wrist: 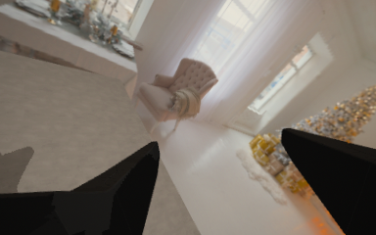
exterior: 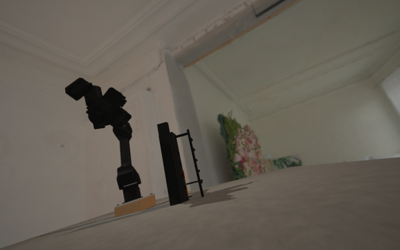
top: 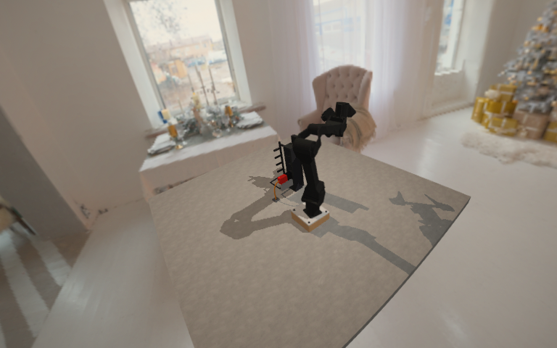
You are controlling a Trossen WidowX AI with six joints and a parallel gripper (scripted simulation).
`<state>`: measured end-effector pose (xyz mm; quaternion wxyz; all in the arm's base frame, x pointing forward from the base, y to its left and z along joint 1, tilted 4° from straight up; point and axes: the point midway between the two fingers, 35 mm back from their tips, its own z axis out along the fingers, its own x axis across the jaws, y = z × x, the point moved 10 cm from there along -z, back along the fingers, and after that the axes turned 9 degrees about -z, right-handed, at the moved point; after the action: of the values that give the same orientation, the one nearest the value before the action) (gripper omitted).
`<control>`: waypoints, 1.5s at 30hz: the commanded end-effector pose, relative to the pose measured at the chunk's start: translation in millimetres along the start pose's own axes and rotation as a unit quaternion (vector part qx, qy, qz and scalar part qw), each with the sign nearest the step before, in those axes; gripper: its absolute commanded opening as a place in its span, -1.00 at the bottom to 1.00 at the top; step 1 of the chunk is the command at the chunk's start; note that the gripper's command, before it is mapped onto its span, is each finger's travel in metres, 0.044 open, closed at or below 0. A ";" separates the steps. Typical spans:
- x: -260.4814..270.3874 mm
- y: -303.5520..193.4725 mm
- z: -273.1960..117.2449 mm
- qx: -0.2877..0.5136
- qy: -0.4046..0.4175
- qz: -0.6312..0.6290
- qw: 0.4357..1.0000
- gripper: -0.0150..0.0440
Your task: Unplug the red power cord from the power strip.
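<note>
While the arm (top: 311, 172) stands folded above its base (top: 310, 218), the gripper (wrist: 220, 162) is raised high and spread wide, released, with nothing between its fingers. In the wrist view both dark fingers are cut off by the lower frame edge, and the gap between them shows the table edge, white floor and a distant armchair (wrist: 178, 93).

In the top view the gripper (top: 342, 110) points away from the power strip (top: 292, 166), toward the armchair (top: 342, 88), and is well apart from the plug, the cord and the strip.

The red plug (top: 282, 178) sits low on the face of the upright black strip, which stands just beside the arm's base. An orange cord (top: 275, 191) curves down from the plug to the table top (top: 254, 262). Whether the plug's prongs are seated cannot be made out at this size.

In the exterior view the strip (exterior: 171, 164) appears edge-on, so the plug shows only as a thin red-orange sliver (exterior: 185, 182). A black rack (exterior: 192, 160) stands just in front of the strip's face; its attachment is unclear.

Open table surface extends on all sides of the base, widest toward the near edge in the top view.
</note>
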<state>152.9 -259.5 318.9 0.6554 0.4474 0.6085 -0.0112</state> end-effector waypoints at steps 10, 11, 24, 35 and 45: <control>16.6 57.2 22.7 -0.080 0.042 0.028 0.995 0.05; 20.2 65.0 25.0 -0.089 0.051 0.033 0.994 0.05; 75.8 163.1 33.5 -0.184 0.168 0.074 0.966 0.05; 155.4 205.4 18.4 -0.165 0.318 -0.016 0.933 0.05; 236.4 225.3 -26.1 -0.147 0.470 -0.206 0.846 0.05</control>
<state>323.9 -5.0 275.2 0.3807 0.2113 0.8816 0.1821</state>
